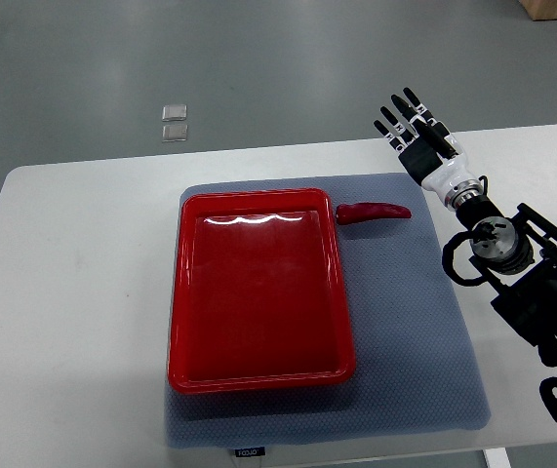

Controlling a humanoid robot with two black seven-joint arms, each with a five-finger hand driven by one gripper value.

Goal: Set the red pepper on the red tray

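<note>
A red pepper (373, 213) lies on the grey mat just right of the red tray's far right corner, pointing right. The red tray (182, 292) sits empty on the left part of the mat. My right hand (411, 125) is above the table's far edge, up and right of the pepper, fingers spread and holding nothing. It does not touch the pepper. The left arm does not show.
A grey mat (415, 331) covers the middle of the white table (73, 292). Two small clear squares (174, 122) lie on the floor beyond the table. My right arm's black joints (512, 263) lie over the table's right side.
</note>
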